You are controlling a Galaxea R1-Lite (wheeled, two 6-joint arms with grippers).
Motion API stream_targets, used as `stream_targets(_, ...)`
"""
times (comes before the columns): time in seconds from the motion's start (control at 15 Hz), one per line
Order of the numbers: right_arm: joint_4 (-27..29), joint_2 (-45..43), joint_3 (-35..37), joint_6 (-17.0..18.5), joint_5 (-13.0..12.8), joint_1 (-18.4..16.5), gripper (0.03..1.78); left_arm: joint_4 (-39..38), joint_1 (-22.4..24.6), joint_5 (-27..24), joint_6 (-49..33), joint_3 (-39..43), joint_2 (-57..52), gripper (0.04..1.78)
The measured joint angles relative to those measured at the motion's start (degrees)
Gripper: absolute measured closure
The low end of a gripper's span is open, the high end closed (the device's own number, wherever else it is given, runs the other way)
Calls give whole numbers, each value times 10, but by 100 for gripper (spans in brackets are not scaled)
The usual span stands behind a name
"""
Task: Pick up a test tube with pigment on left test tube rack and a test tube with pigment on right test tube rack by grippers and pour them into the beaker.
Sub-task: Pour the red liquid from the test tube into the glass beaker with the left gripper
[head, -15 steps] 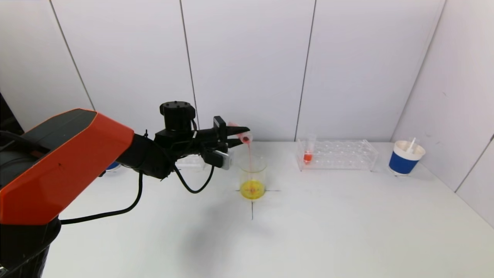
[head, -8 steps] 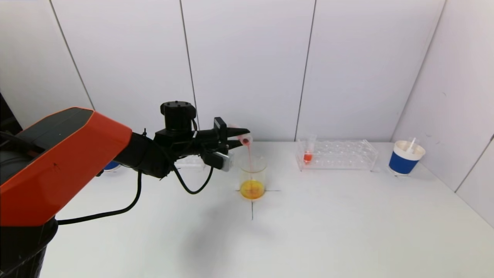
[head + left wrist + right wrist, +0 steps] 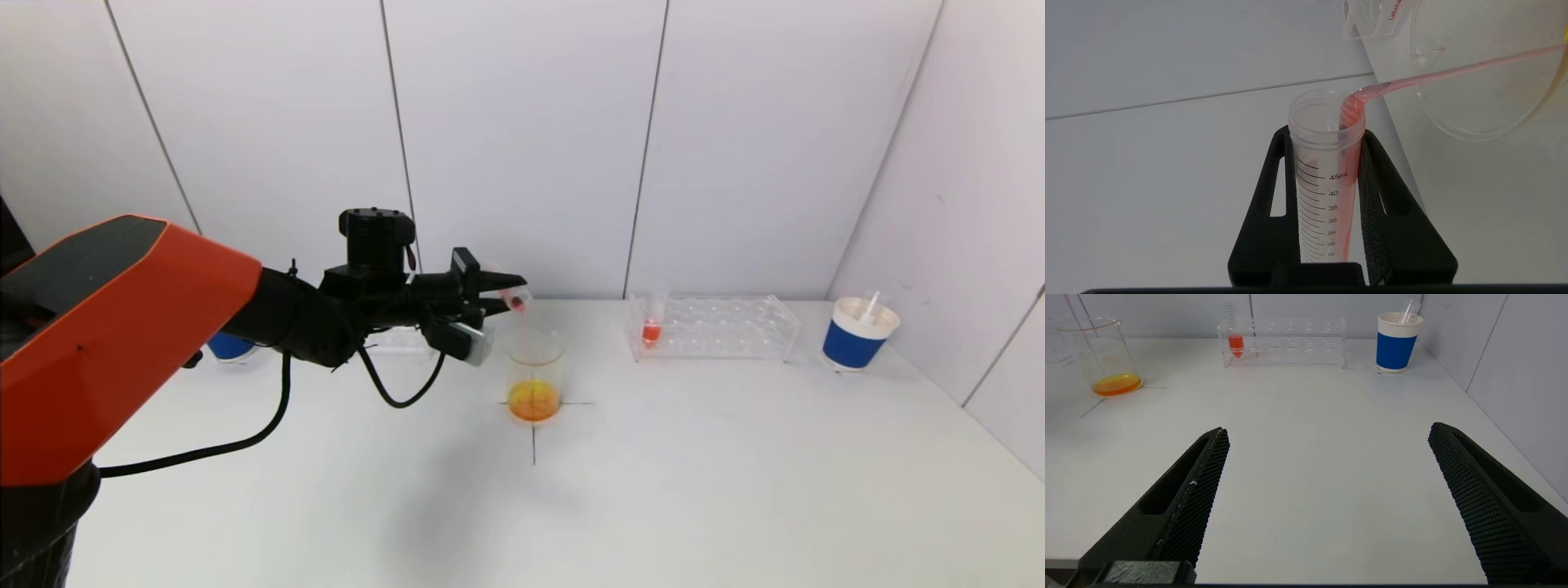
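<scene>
My left gripper (image 3: 508,294) is shut on a clear graduated test tube (image 3: 1325,183), held tilted with its mouth (image 3: 518,301) above the beaker (image 3: 534,367). A thin pink-red stream (image 3: 1453,69) runs from the tube's lip into the beaker, which holds orange liquid (image 3: 533,400). The right test tube rack (image 3: 727,327) holds one tube with red pigment (image 3: 651,329). The left rack (image 3: 392,345) is mostly hidden behind my left arm. My right gripper (image 3: 1329,428) hangs open and empty over the near table, out of the head view.
A blue paper cup (image 3: 857,333) with an empty tube in it stands at the far right by the wall. Another blue cup (image 3: 229,345) sits behind my left arm. A black cross (image 3: 534,425) marks the table under the beaker.
The liquid in the beaker went from yellow to orange as red pigment poured in. The stream has thinned. My left arm's orange shell shifted slightly up and left.
</scene>
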Motion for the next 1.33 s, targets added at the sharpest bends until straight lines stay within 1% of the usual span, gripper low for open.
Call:
stream_targets(0.27, 0, 0, 0, 0, 0, 0, 4, 29, -5, 11, 19, -4, -7, 138)
stream_targets(0.53, 0, 0, 0, 0, 0, 0, 4, 57, -8, 11, 47, -22, -9, 138)
stream_targets(0.8, 0, 0, 0, 0, 0, 0, 4, 71, -11, 17, 61, -30, -9, 138)
stream_targets(1.07, 0, 0, 0, 0, 0, 0, 4, 105, -12, 26, 80, -38, -12, 138)
stream_targets(1.33, 0, 0, 0, 0, 0, 0, 4, 113, -13, 29, 94, -42, -16, 138)
